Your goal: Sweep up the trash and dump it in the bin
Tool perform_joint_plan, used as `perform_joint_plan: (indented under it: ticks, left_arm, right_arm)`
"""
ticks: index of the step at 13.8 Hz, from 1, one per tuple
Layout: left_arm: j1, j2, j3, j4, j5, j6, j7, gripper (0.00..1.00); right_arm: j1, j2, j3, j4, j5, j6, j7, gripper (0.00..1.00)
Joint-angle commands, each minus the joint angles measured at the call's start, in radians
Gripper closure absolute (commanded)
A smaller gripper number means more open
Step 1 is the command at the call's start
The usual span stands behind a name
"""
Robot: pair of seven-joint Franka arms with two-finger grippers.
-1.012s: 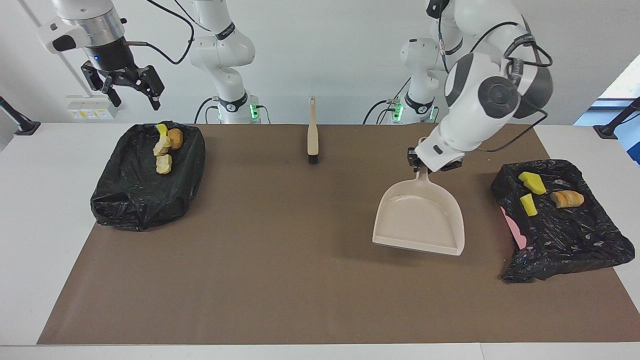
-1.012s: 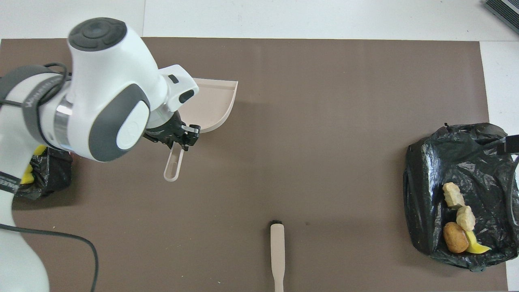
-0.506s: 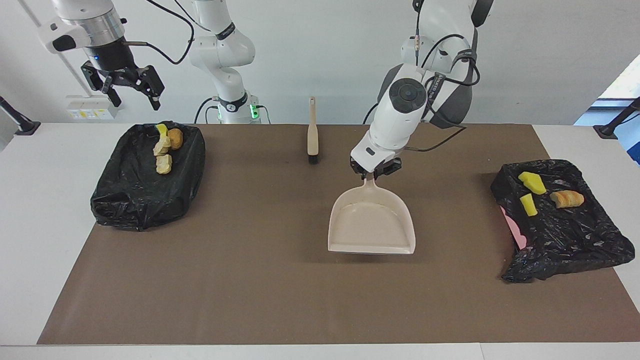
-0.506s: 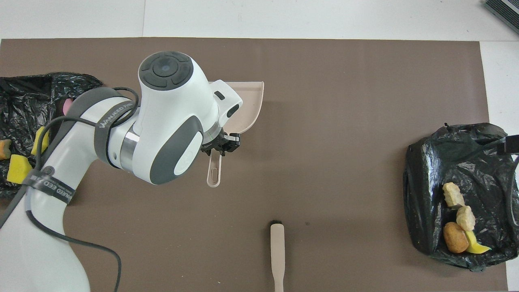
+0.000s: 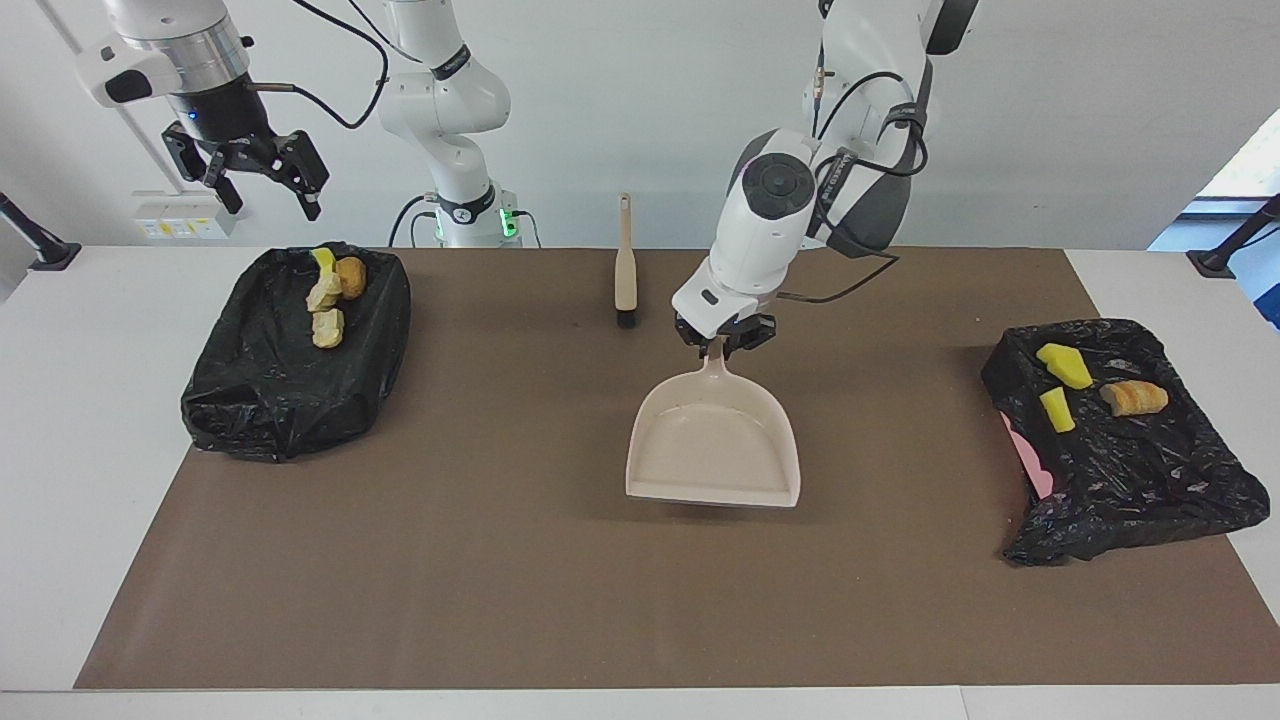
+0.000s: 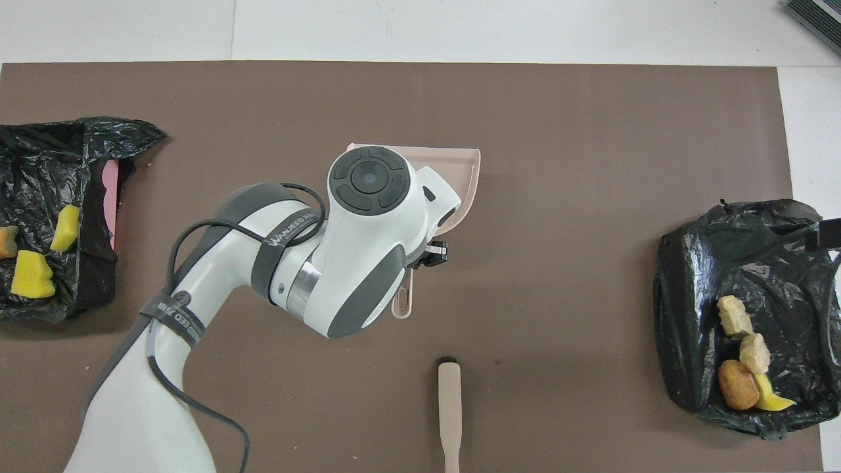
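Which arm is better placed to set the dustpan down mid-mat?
Left: the left gripper already grips the dustpan handle over the mat's middle; the right gripper hangs open above a bin.

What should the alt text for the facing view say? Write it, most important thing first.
The left gripper is shut on the handle of an empty beige dustpan over mid-table. The trash lies in two black-lined bins at the table's ends. The right gripper is open above one bin.
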Motion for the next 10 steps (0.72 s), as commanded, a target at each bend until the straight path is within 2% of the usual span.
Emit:
perform_joint_plan:
  ticks: [1,3,10]
  left_arm:
    - [-0.067,0.099,0.019,0.063,0.065,0.035,-0.126,1.00]
    - [-0.090,0.180,0.019,0.134,0.083,0.038,-0.177,1.00]
    - [-0.076,0.216,0.016,0.147,0.074,0.057,-0.174,1.00]
  right_arm:
    - [-0.001,0.005,0.000,0.014,-0.009,-0.018,-0.019,0.00]
    - [-0.001,0.005,0.000,0.014,-0.009,-0.020,-0.019,0.00]
    - [-0.001,0.005,0.000,0.014,-0.009,-0.018,-0.019,0.00]
